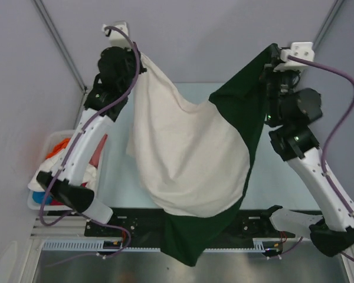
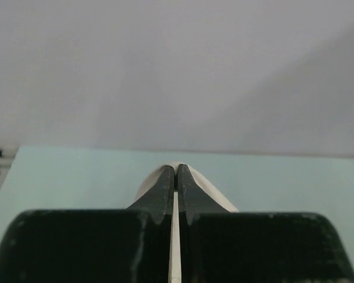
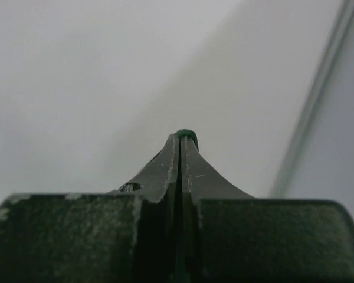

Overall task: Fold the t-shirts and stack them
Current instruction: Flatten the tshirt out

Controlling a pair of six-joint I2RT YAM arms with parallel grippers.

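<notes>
A cream-white t-shirt point(image 1: 186, 153) with dark green sleeves point(image 1: 243, 109) hangs spread in the air between both raised arms, sagging in the middle. Its lower green part point(image 1: 192, 239) dangles over the table's near edge. My left gripper point(image 1: 135, 59) is shut on a cream edge at the upper left. In the left wrist view, cream cloth point(image 2: 215, 191) wraps the tips of the left gripper point(image 2: 176, 171). My right gripper point(image 1: 271, 62) is shut on the green cloth at the upper right. A green fold point(image 3: 187, 134) pokes out at the tips of the right gripper point(image 3: 181, 141).
A white basket point(image 1: 34, 200) stands left of the table by the left arm. It holds more t-shirts: orange point(image 1: 60, 145), red point(image 1: 99, 154) and blue point(image 1: 41, 196) cloth. The pale teal table point(image 1: 283, 177) lies under the hanging shirt. Grey walls close the back and sides.
</notes>
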